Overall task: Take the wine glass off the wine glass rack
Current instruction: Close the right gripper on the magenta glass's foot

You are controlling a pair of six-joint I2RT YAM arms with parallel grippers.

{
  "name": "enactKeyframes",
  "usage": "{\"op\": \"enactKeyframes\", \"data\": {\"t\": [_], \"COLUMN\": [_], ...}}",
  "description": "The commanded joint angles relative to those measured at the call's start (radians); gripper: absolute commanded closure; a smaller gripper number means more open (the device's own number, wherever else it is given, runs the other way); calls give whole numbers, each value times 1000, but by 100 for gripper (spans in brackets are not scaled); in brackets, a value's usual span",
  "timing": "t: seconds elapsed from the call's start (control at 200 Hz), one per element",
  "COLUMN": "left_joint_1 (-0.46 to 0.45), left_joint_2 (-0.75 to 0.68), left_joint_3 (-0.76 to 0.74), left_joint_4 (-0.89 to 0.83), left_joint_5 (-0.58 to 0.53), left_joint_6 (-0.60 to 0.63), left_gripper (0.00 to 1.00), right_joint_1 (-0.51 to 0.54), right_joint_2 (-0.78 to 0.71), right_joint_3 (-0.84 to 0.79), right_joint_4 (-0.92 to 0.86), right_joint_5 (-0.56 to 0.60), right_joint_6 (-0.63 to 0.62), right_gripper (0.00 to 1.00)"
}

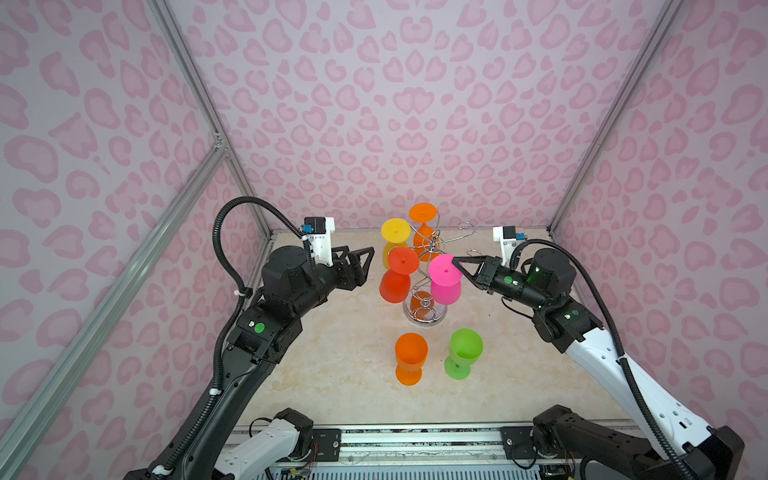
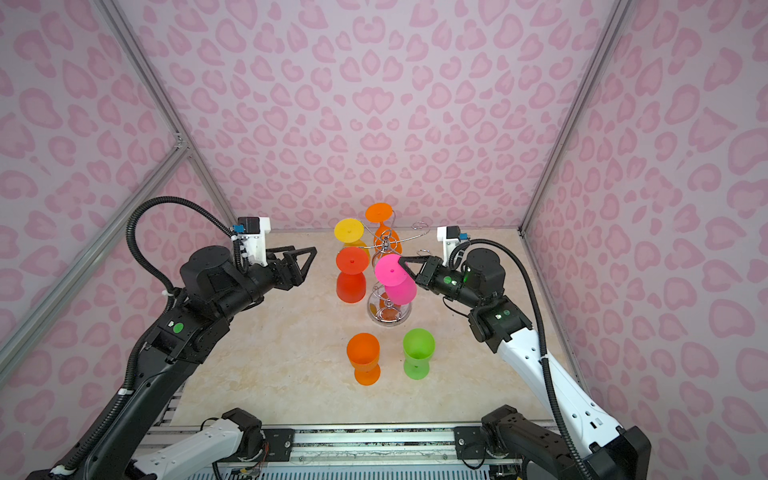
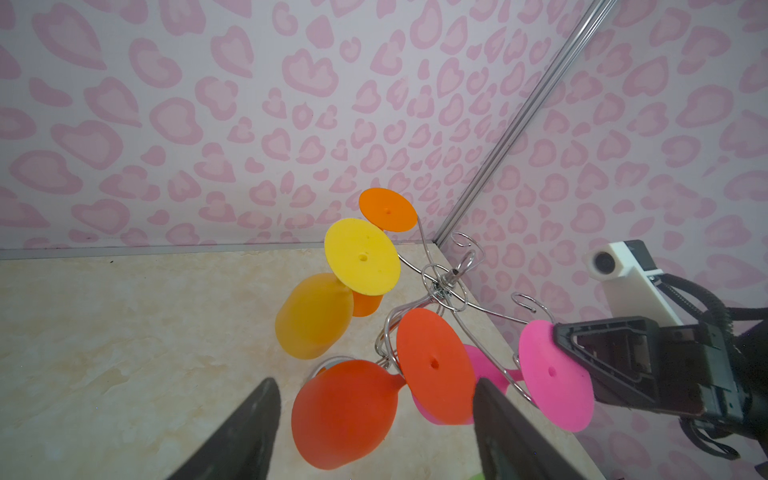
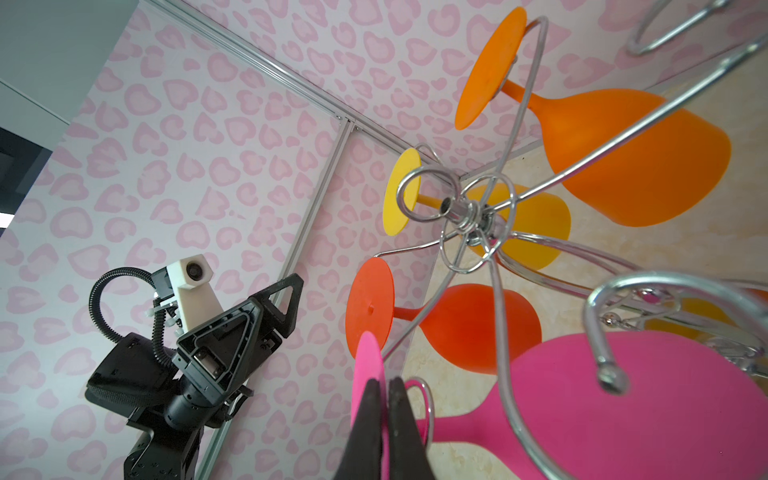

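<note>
No readable text or labels

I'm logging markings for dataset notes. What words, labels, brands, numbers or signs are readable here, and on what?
None can be read.
The pink wine glass, the other glasses and the wine glass rack bear no print.
The green round stickers on the arms are blank.
The white label beside one is too small to read.

Marbled tabletop (image 1: pixel 332 353) lies between pink-patterned walls (image 1: pixel 395 104) (aluminium rails (image 1: pixel 158 237) at corners).
</note>
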Motion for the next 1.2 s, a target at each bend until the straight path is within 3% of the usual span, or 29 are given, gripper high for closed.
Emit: {"op": "enactKeyframes", "data": {"t": [0.0, 0.63, 1.195], "left_joint_1": [2, 3, 8], "left_joint_2": [-5, 3, -1], "left_joint_3": [-5, -5, -9], "left_joint_4": [37, 39, 38], "left_joint_5": [8, 14, 19], "left_joint_6": [7, 23, 30], "left_gripper": [25, 24, 24], "right_joint_1": [2, 1, 66], "right_joint_2": [-3, -43, 27], "right_joint_3": [-5, -2, 61], "right_joint_4": [53, 19, 3], "right_joint_5": [-17, -40, -41], "right_joint_6": [14, 41, 21], "right_gripper": [97, 98, 99]}}
